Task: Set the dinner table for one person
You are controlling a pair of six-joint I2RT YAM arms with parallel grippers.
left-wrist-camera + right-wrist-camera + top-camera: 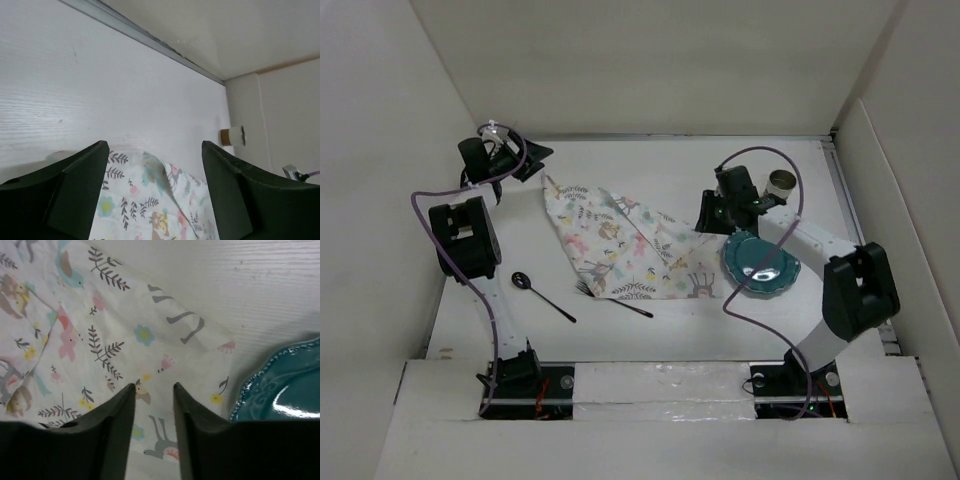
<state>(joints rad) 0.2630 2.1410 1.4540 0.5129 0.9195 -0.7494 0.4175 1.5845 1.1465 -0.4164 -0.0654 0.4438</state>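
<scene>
Top external shows left gripper (pixel 154 150) wide apart and empty over one placemat (pixel 142 207) corner, right gripper (pixel 154 390) slightly parted over its other end, guessing to flatten it on the dinner table (pixel 100 75) underneath.

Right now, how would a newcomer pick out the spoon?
On the dinner table, find the floral placemat in the middle; two dark utensils lie by its near edge. The spoon is the left one, on bare table. Its rounded bowl sets it apart from the fork, which ends in tines.
</scene>
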